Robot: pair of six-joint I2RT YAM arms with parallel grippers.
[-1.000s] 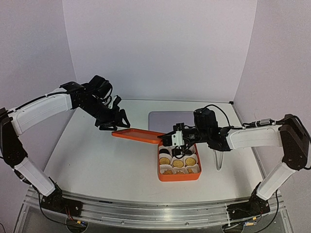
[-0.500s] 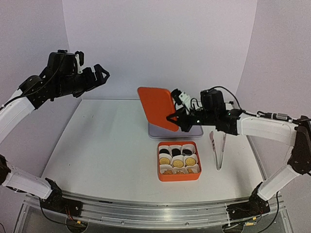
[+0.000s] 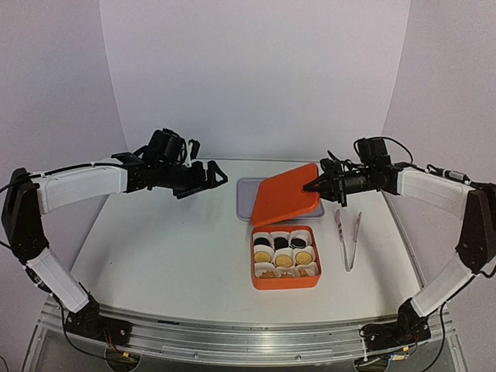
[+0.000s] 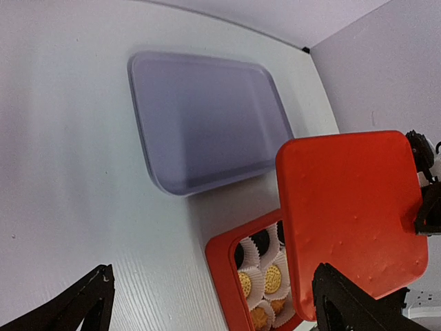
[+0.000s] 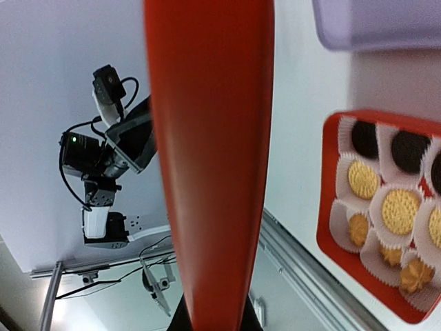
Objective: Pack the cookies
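Note:
The cookies sit in white paper cups inside an open orange box, black ones in the far row and golden ones nearer. They also show in the left wrist view and the right wrist view. My right gripper is shut on the edge of the orange lid. It holds the lid tilted in the air just behind the box, and the lid shows edge-on in the right wrist view. My left gripper is open and empty, in the air left of the lid.
A lavender tray lies flat behind the box, partly under the lid, and shows in the left wrist view. Metal tongs lie on the table right of the box. The white table ends at a metal rail in front.

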